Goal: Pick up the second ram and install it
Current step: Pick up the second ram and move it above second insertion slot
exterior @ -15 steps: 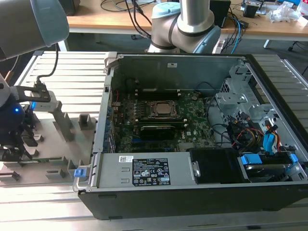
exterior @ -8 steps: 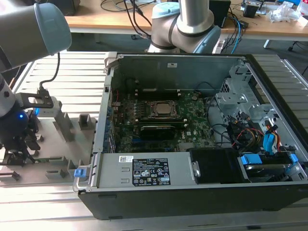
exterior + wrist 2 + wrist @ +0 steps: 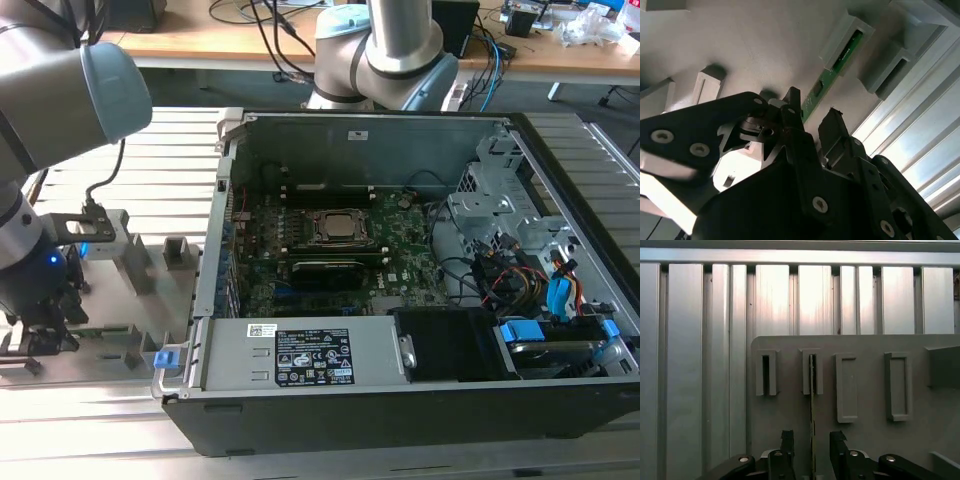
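Jaws part open, one either side of the ram stick (image 3: 812, 410), gap on both sides, not clamped. First wrist view: stick edge-on, standing in a slot of the grey holder (image 3: 865, 445). Second wrist view shows its green face. Exterior view adds the open PC case (image 3: 300, 425) on the table (image 3: 170, 140), right beside the holder.

The ribbed table (image 3: 775, 295) looks like brushed, shiny metal; the holder (image 3: 870, 440) on it is matt grey plastic, the jaws matt black.
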`<move>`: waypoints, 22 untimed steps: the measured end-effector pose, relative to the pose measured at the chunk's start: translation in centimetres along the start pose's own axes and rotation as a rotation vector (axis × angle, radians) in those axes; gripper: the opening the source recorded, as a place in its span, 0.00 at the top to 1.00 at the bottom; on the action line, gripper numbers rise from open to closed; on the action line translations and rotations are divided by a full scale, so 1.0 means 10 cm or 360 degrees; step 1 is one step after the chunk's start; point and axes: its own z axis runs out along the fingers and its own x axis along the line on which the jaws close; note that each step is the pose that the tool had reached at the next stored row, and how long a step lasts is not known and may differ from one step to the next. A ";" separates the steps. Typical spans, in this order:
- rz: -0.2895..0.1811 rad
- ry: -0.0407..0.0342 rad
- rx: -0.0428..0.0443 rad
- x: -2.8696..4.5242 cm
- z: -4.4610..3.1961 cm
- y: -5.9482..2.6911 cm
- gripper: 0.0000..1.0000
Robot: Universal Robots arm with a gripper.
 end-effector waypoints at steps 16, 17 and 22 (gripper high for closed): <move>0.0000 -0.0009 0.0000 0.000 0.004 0.000 0.86; 0.0000 -0.0009 0.0000 0.000 0.004 0.000 0.86; 0.0000 -0.0011 0.0000 0.000 -0.017 0.001 0.86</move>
